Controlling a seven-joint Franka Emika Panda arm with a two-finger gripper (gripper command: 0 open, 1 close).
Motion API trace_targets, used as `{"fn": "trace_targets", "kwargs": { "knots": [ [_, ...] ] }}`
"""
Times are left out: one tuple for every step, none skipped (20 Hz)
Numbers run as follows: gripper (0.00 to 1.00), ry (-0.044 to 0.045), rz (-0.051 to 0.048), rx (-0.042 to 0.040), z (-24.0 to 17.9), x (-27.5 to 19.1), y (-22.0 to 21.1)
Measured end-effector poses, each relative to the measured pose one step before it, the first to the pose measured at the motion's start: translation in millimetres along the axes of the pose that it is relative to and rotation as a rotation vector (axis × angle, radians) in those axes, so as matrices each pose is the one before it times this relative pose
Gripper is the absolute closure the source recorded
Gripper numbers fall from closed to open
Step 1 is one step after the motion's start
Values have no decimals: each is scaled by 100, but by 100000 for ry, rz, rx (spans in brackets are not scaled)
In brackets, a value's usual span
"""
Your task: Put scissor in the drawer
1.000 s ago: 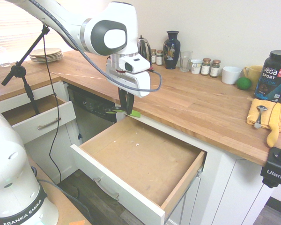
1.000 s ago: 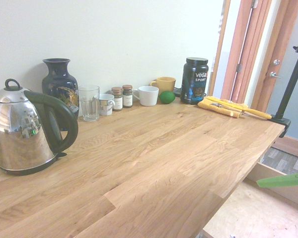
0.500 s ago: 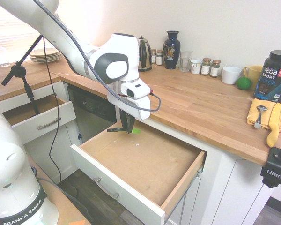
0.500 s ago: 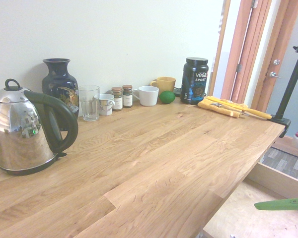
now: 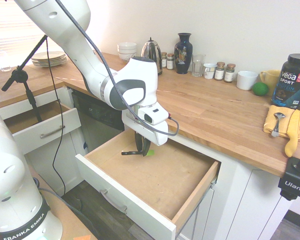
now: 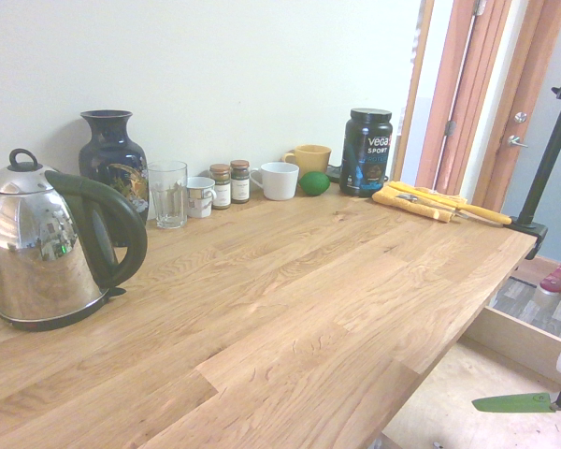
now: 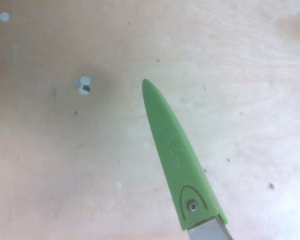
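Green-sheathed scissors [image 6: 514, 403] are clenched in my claw [image 5: 144, 153], now lower and further inside the open drawer [image 5: 191, 214], near the counter's [image 5: 215, 124] front edge; releasing them seems next.

Scissor [image 7: 177, 155] now lower, deeper over drawer [image 5: 160, 172].
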State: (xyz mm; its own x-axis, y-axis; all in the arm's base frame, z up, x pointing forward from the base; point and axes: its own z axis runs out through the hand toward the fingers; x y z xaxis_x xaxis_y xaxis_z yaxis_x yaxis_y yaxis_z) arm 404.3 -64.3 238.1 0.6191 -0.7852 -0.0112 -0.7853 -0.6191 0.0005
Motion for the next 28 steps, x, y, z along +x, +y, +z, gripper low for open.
{"fn": "trace_targets", "kwargs": {
  "knots": [
    [100,325,-188,127,664,198,-190],
    [100,135,-90,-95,698,205,-213],
    [100,25,-142,-210,734,191,-234],
    [100,-106,-116,-355,775,233,-250],
    [100,-235,-77,-500,792,189,-183],
    [100,-17,40,-175,753,189,-197],
    [100,4,-341,225,684,140,-183],
    [100,51,-1088,667,611,108,-113],
    [100,240,-1120,644,536,61,-101],
    [100,318,-601,445,514,40,-104],
    [100,269,-798,287,495,35,-63],
    [100,337,-1387,287,484,18,-34],
    [100,560,-1789,140,490,8,9],
    [100,631,-1729,-88,502,-5,52],
    [100,635,-1653,-247,405,38,65],
    [100,523,-1267,-438,260,98,27],
    [100,620,-1098,-440,150,147,-58],
    [100,617,-799,-289,-2,158,-143],
    [100,568,-534,-65,-74,170,-218],
    [100,407,-303,-158,-23,162,-180],
    [100,356,-290,-153,4,184,-203],
    [0,171,-87,-159,11,214,-165],
    [0,-116,43,-159,-4,193,-149],
    [0,34,57,18,-23,160,-126],
    [0,1,71,-12,13,117,-80],
    [0,-23,75,0,-3,116,-83],
    [0,-94,92,-31,-16,136,-91],
    [0,-151,76,-72,-9,106,-69]
  ]
}}
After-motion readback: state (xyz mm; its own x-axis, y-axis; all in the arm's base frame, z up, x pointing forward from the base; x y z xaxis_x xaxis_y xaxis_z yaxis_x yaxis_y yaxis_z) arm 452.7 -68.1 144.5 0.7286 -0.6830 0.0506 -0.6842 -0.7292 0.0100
